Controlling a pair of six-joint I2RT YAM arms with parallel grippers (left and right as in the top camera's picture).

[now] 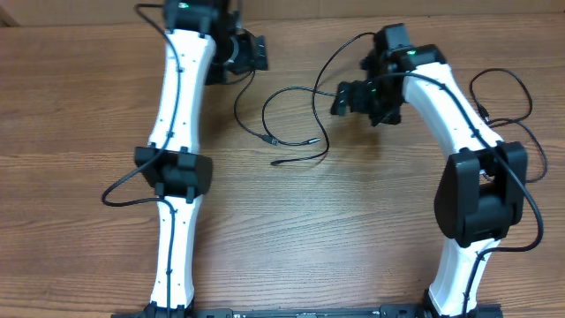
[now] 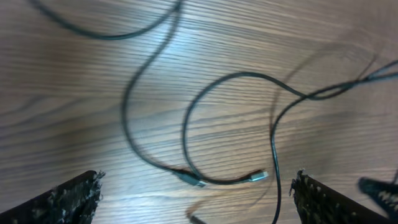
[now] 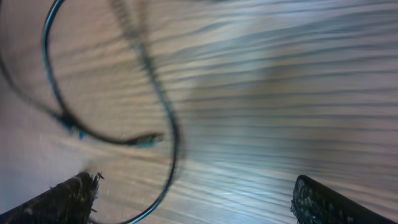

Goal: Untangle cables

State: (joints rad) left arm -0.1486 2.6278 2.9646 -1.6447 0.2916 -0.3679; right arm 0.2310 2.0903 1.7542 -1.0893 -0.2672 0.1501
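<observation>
Thin black cables (image 1: pixel 287 110) lie in loose crossing loops on the wooden table between my two arms, their small plug tips (image 1: pixel 271 140) close together. In the left wrist view the cables (image 2: pixel 186 124) curl below the camera, with two silvery plugs (image 2: pixel 261 176) near the bottom. My left gripper (image 1: pixel 262 51) (image 2: pixel 196 205) hangs open above them with nothing held. My right gripper (image 1: pixel 340 99) (image 3: pixel 193 205) is open too. A blurred cable (image 3: pixel 168 124) runs under it near its left finger (image 3: pixel 65 202).
Thicker black arm wiring (image 1: pixel 503 88) loops at the far right, and another loop (image 1: pixel 119 187) hangs left of the left arm's elbow. The table's far edge (image 1: pixel 88 25) runs along the top. The arms' base bar (image 1: pixel 300 312) sits at the front.
</observation>
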